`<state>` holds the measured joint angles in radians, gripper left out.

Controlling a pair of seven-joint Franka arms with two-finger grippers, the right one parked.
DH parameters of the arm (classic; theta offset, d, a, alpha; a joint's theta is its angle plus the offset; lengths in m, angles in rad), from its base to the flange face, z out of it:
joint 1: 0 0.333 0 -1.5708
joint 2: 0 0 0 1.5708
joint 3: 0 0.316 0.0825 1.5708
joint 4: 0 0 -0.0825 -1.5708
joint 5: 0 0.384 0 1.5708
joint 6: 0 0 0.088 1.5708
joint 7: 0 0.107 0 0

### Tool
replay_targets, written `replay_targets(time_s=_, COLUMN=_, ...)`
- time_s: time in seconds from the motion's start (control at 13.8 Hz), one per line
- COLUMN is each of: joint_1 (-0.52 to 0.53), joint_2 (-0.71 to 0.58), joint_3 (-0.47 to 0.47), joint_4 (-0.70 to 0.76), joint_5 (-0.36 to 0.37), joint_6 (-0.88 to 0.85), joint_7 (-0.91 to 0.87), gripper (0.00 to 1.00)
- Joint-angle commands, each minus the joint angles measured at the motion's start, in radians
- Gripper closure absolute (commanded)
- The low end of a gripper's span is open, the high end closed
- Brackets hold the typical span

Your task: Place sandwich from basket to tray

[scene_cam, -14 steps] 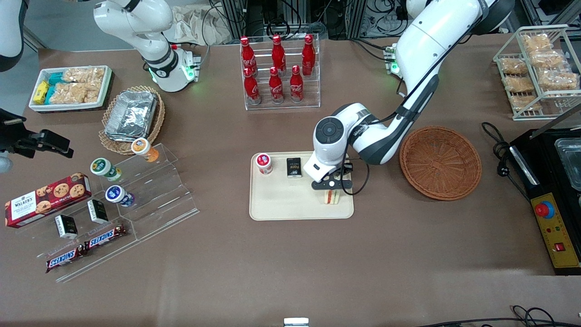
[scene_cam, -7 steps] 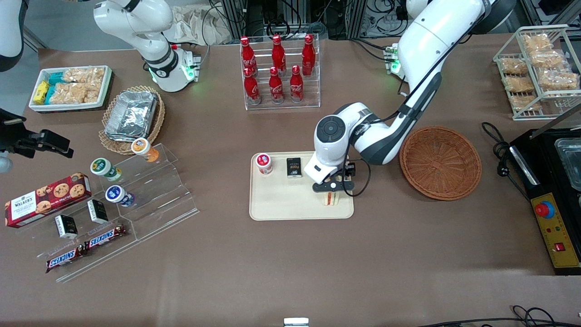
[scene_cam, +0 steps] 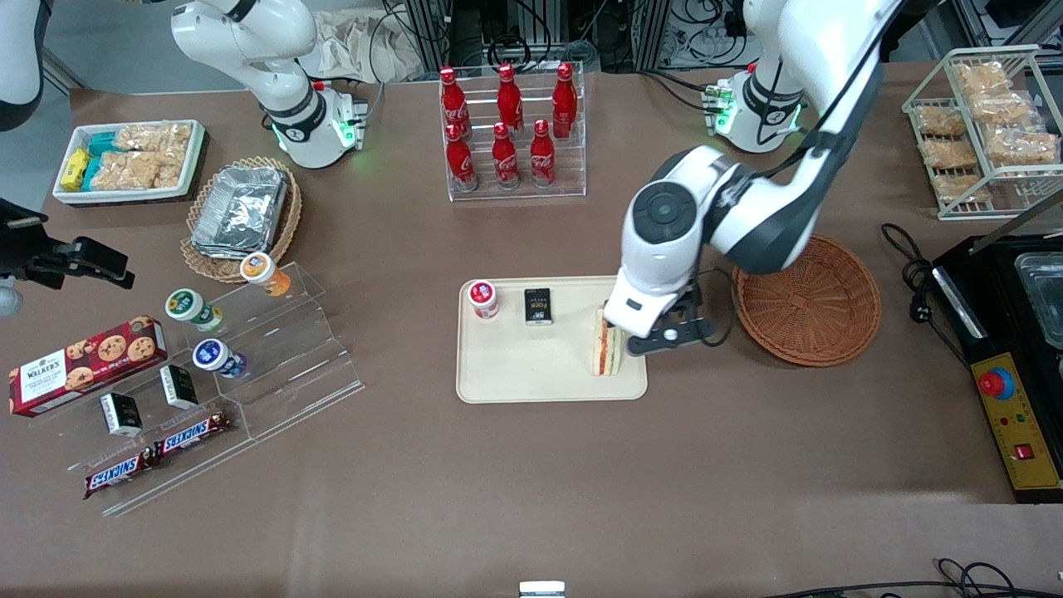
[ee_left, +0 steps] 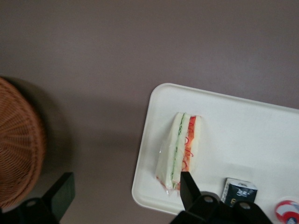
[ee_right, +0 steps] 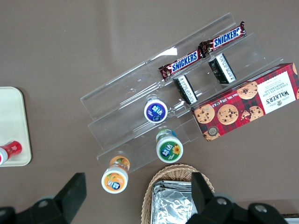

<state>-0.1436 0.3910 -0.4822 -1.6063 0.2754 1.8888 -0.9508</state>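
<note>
Front view: Snickers bars (scene_cam: 158, 453), hand (scene_cam: 664, 336) open above tray (scene_cam: 531, 374)

Woven wicker basket (scene_cam: 805, 299), smooth matt plastic tray (scene_cam: 515, 370), soft bread sandwich (scene_cam: 607, 353), open black claw (ee_left: 124, 191)

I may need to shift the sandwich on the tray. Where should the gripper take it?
Probably from above, pinching the two bread faces: the sandwich stands on edge on the tray. The gripper hangs open beside it.
</note>
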Motion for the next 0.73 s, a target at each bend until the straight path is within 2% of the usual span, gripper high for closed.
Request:
replay_targets(time_s=0.0, joint_1=0.057, joint_2=-0.059, joint_3=-0.006, joint_4=0.107, joint_5=-0.048, joint_6=-0.167, joint_7=0.003, gripper=0.0)
replay_targets(time_s=0.15, joint_1=0.104, joint_2=-0.125, joint_3=0.0, joint_4=0.17, joint_5=-0.102, joint_6=-0.262, joint_7=0.004, gripper=0.0)
replay_targets(time_s=0.22, joint_1=0.102, joint_2=-0.165, joint_3=0.049, joint_4=0.178, joint_5=-0.143, joint_6=-0.289, joint_7=0.007, gripper=0.0)
replay_targets(time_s=0.29, joint_1=0.088, joint_2=-0.22, joint_3=0.142, joint_4=0.175, joint_5=-0.197, joint_6=-0.304, joint_7=0.048, gripper=0.0)
replay_targets(time_s=0.44, joint_1=0.059, joint_2=-0.328, joint_3=0.305, joint_4=0.132, joint_5=-0.292, joint_6=-0.342, joint_7=0.276, gripper=0.0)
replay_targets(time_s=0.65, joint_1=0.041, joint_2=-0.432, joint_3=0.488, joint_4=0.066, joint_5=-0.318, joint_6=-0.372, joint_7=0.617, gripper=0.0)
